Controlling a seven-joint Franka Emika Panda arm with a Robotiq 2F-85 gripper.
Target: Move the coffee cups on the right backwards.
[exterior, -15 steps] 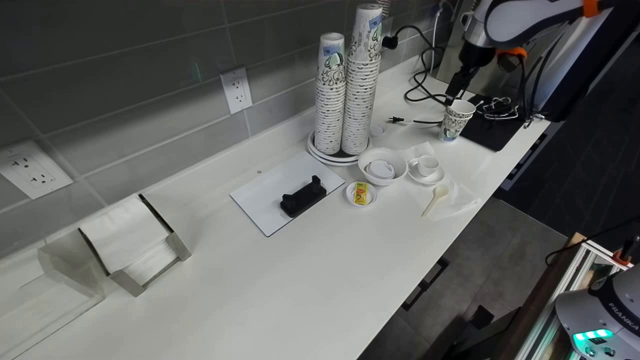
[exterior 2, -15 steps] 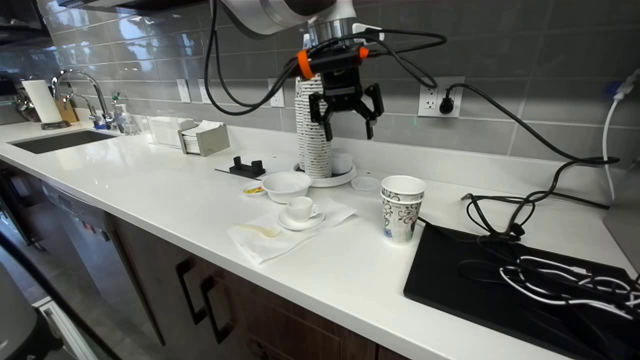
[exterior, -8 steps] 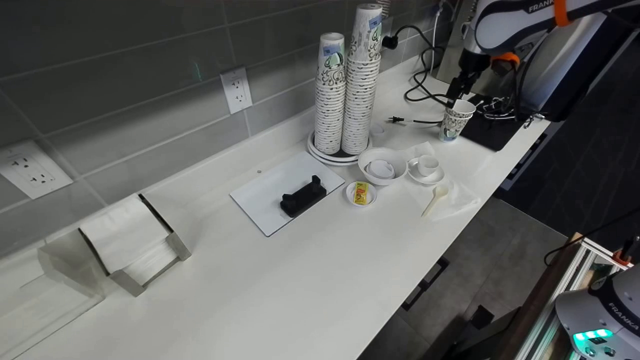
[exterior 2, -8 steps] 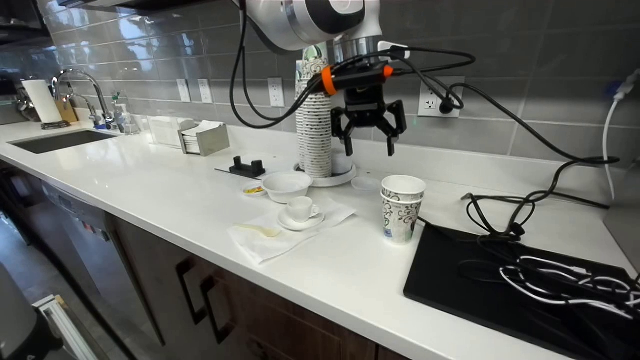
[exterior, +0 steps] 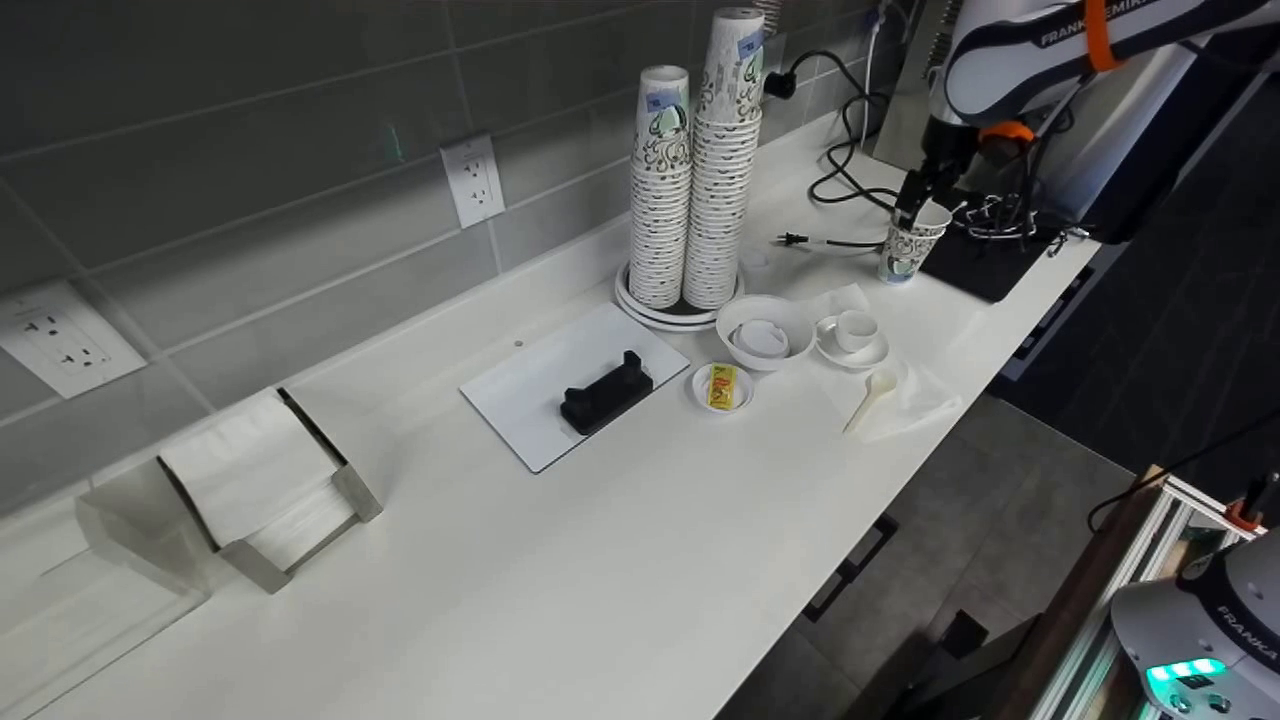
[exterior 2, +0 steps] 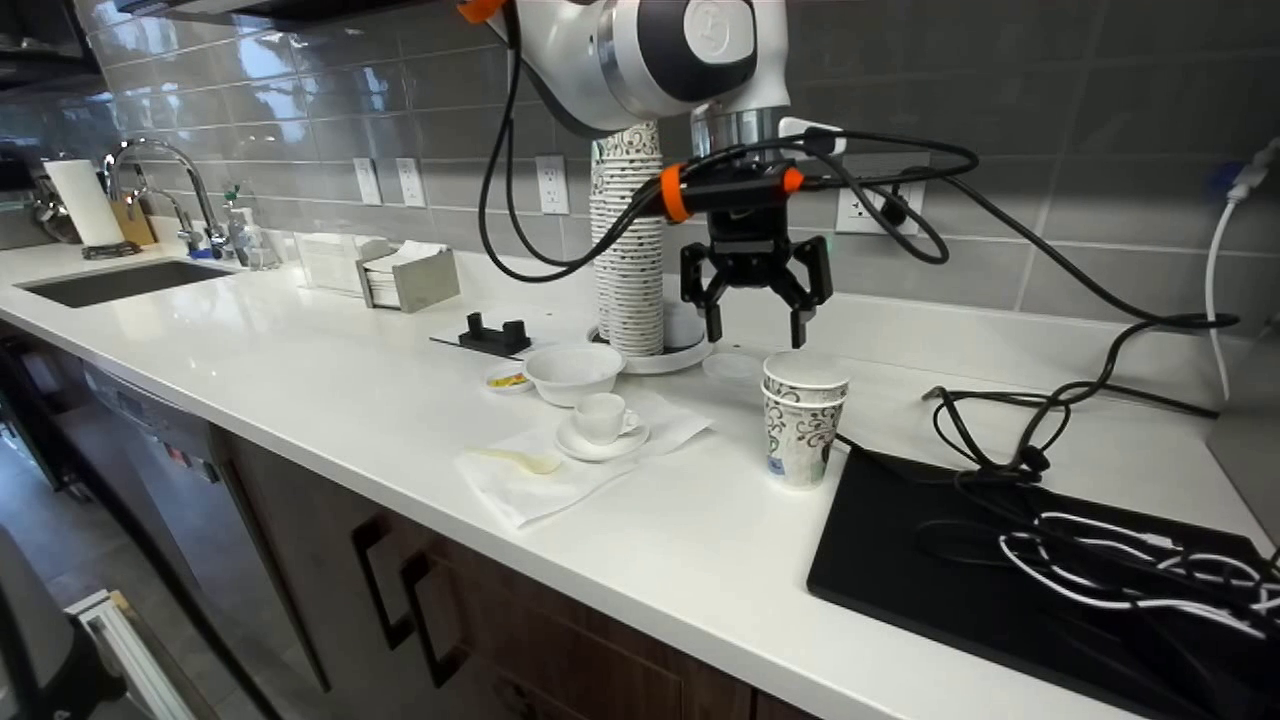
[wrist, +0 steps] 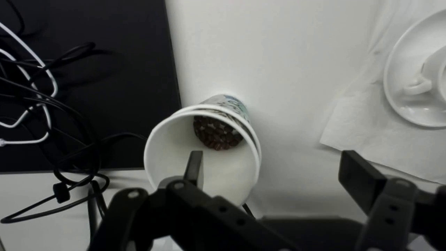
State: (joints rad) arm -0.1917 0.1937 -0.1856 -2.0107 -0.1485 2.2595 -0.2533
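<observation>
Claw [exterior 2: 756, 326]: hangs pointing down, just above and partly to one side of the nested coffee cups [exterior 2: 803, 445]; spread wide.
Fingers [wrist: 194, 170]: stand far apart; in the wrist view, overlap the mouth of the cups on one side, fall well clear of the rim on the other; hard to judge whether touching.
Cup spot: stand upright, mouth up, on the white counter [exterior 2: 700, 570], just beside the black mat [exterior 2: 920, 560], well apart from the saucer [exterior 2: 600, 454].
Cup look: show two white rims, set close one above the other; narrow toward the base; carry dark curling scrollwork on white paper, with grey-green tints and a small blue patch [exterior 2: 776, 466] low on the side.
Cup inside: shows smooth white wall in the wrist view, with dark-brown, bean-like pieces [wrist: 216, 134] at the bottom.
Black mat: lies flat, strewn with looped white cord [exterior 2: 1140, 604].
Saucer: rests on a napkin [exterior 2: 530, 505] near a pale spoon [exterior 2: 535, 464]; bears a small handled cup [exterior 2: 598, 418].
Bowl [exterior 2: 570, 385]: sits near the saucer; holds a white lid-like piece [exterior: 762, 340], visible in an exterior view.
Taller column [exterior: 722, 200]: rises from a round tray [exterior 2: 670, 366], just beside a shorter column [exterior: 660, 235]; piles up mouth-down paper cups in close-set rims, with like scrollwork and a blue mark near the top.
</observation>
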